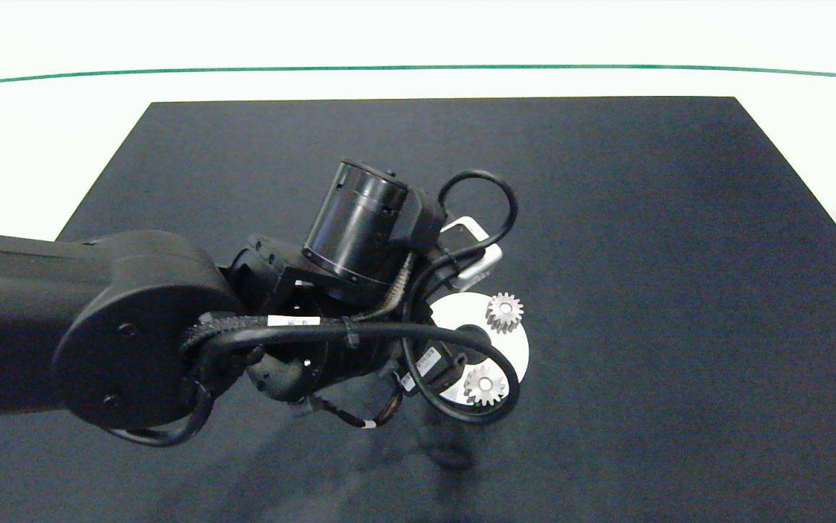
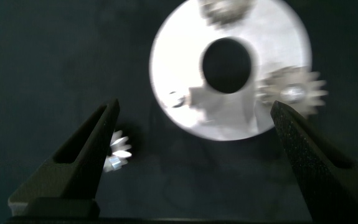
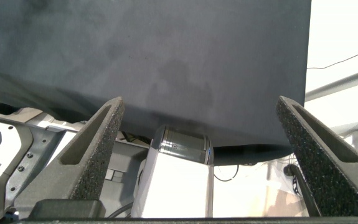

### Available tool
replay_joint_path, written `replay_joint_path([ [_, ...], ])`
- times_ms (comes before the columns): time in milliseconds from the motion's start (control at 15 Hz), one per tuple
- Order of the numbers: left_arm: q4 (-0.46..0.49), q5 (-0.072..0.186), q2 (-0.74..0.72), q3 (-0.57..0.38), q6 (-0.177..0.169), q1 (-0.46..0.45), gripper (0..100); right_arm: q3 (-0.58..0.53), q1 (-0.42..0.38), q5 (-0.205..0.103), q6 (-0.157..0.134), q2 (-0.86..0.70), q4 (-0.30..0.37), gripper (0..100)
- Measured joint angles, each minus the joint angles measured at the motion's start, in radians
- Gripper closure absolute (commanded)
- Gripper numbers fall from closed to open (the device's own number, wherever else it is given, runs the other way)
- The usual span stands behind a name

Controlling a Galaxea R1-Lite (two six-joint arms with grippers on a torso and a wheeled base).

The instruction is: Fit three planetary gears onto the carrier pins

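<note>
The white disc (image 1: 516,350) lies mid-mat, its left part covered by my left arm. Two silvery planetary gears sit on it, one at the far edge (image 1: 505,312) and one at the near edge (image 1: 484,385). In the left wrist view the disc (image 2: 179,50) shows its centre hole, both seated gears (image 2: 294,90) (image 2: 228,9) and one bare carrier pin (image 2: 175,98). A third gear (image 2: 117,152) lies on the mat beside one finger (image 2: 94,149). My left gripper (image 2: 195,107) hovers open over the disc's edge, holding nothing. My right gripper (image 3: 200,102) is open and empty, away from the parts.
A black mat (image 1: 679,290) covers the white table, with a green line (image 1: 418,68) along the far side. My left arm (image 1: 134,327) and its cables hang over the mat's centre-left. The right wrist view shows the mat's edge and robot base parts (image 3: 179,174).
</note>
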Motion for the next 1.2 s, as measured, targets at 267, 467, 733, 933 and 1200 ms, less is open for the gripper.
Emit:
replay_joint_path([
  [267, -0.001, -0.051, -0.043, 0.052, 0.027, 0.114, 0, -0.001, -0.001, 0.0, 0.0, 0.0, -0.002, 0],
  [467, -0.003, -0.094, -0.059, 0.07, 0.03, 0.187, 0, -0.006, -0.003, 0.0, -0.001, 0.001, -0.006, 0],
  [733, -0.006, -0.119, -0.053, 0.072, 0.027, 0.221, 0, -0.023, -0.007, 0.0, -0.003, 0.003, -0.006, 0],
  [933, -0.011, -0.132, -0.03, 0.075, 0.024, 0.226, 0, -0.028, -0.01, 0.0, -0.004, 0.006, -0.006, 0],
  [1200, -0.064, -0.143, 0.013, 0.077, 0.024, 0.237, 0, -0.029, -0.008, 0.0, -0.004, 0.006, -0.004, 0],
])
